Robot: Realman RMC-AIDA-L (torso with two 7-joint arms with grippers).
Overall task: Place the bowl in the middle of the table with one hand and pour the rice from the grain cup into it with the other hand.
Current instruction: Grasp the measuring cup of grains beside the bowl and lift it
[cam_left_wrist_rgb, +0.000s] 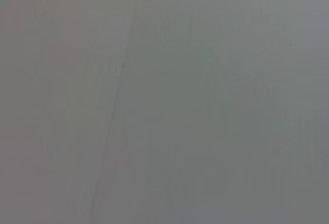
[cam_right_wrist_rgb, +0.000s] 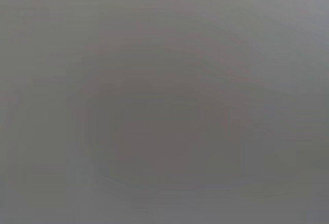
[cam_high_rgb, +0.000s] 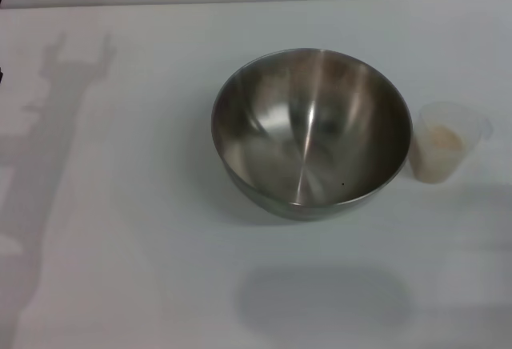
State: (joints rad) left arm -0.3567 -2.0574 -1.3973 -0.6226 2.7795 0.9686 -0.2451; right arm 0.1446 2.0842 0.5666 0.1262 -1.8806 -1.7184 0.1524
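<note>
From my head camera, the bowl (cam_high_rgb: 312, 129) sits upright on the white worktop (cam_high_rgb: 120, 229), a little right of the frame's centre and slightly above its middle. Its open mouth faces up toward me, and the rim looks nearly round, so it has no long axis to speak of. The inside is bare brushed metal with streaks of glare running down to the bottom and one tiny dark speck low on the inner wall.

Just beside the bowl, at the right edge of the frame, stands the cup (cam_high_rgb: 445, 151). It is upright too, its long axis vertical and its mouth open upward. A small lip or handle juts from its rim toward the right edge of the frame; I cannot tell which it is. The rice (cam_high_rgb: 444, 138) shows as a pale cream mound inside it. Cup and bowl are very close, but I cannot tell whether they touch.

Grey shadows fall on the worktop: a tall one down the left side of the frame, and a broad soft one below the bowl.

Only a black bit of my left claw appears in this view, at the top left corner.

My left wrist camera shows only a flat grey surface with a faint line running down it. My left claw is not visible there, but it is released.

My right wrist camera shows plain grey and nothing else. My right claw is not visible either.
</note>
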